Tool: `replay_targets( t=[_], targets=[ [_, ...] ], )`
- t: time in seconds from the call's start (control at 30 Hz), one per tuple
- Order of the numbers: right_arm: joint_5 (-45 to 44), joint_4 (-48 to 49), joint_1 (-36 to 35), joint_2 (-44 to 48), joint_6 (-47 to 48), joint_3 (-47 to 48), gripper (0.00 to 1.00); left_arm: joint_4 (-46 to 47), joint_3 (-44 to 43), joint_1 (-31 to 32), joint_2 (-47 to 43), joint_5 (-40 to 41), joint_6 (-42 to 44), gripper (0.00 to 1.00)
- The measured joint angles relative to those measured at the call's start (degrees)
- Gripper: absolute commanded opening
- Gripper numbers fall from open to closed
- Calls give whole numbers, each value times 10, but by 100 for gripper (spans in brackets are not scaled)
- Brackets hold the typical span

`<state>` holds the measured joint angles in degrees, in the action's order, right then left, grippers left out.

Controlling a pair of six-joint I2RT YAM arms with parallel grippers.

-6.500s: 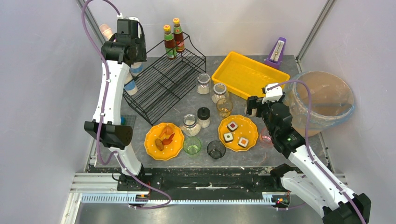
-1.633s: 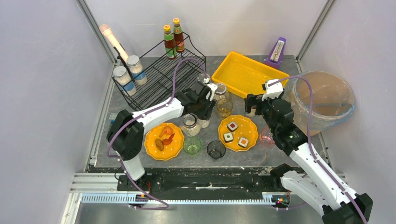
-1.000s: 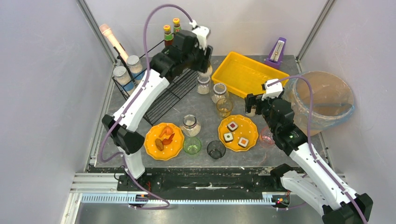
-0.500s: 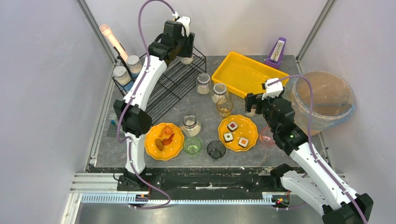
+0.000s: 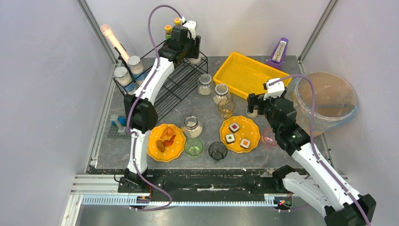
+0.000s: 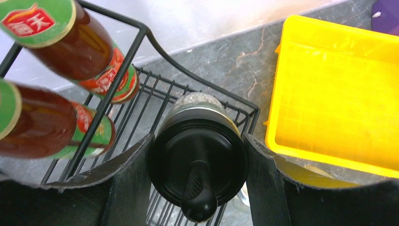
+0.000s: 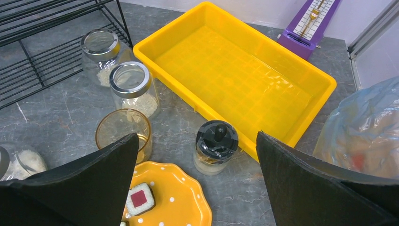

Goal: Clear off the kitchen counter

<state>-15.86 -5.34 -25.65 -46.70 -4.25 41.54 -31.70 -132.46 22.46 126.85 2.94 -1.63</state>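
Grey stone-look kitchen counter [image 5: 188, 106]: fills the middle of the overhead view, spread under everything. It is rigid, heavy and fixed, with nothing to take hold of; my guess is that only what stands on it gets lifted.
Load on it: jars [image 5: 204, 84], glasses [image 5: 193, 147] and two orange plates [image 5: 250, 128] in the lower middle; wire rack [image 5: 164, 89] at upper left; yellow tray [image 5: 244, 75] at upper right.
Left gripper [image 6: 197, 181]: top centre of the overhead view, over the rack's far right corner. Its fingers are closed partway against both sides of a black-lidded jar [image 6: 196, 141], which it holds.
Jar handling: glass body, smooth plastic lid. I'd judge it light but slippery and breakable, and gripping across the lid's round sides looks sound. Whether its base touches the rack wires I cannot tell.
Neighbours: two sauce bottles [image 6: 70, 42] at the upper left of the wrist view, close beside the jar.
Right gripper [image 7: 196, 135]: right of centre, jaws spread fully wide and empty, poised above a second black-topped jar [image 7: 216, 139] just beside the tray.
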Motion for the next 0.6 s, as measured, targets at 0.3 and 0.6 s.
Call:
replay_targets(
  t=[0.3, 0.6],
  targets=[
    [-17, -1, 0, -2, 1, 0, 98, 46, 0, -2, 20, -21, 0, 69],
    [-24, -2, 0, -14, 2, 2, 98, 87, 6, -3, 20, -54, -7, 87]
  ],
)
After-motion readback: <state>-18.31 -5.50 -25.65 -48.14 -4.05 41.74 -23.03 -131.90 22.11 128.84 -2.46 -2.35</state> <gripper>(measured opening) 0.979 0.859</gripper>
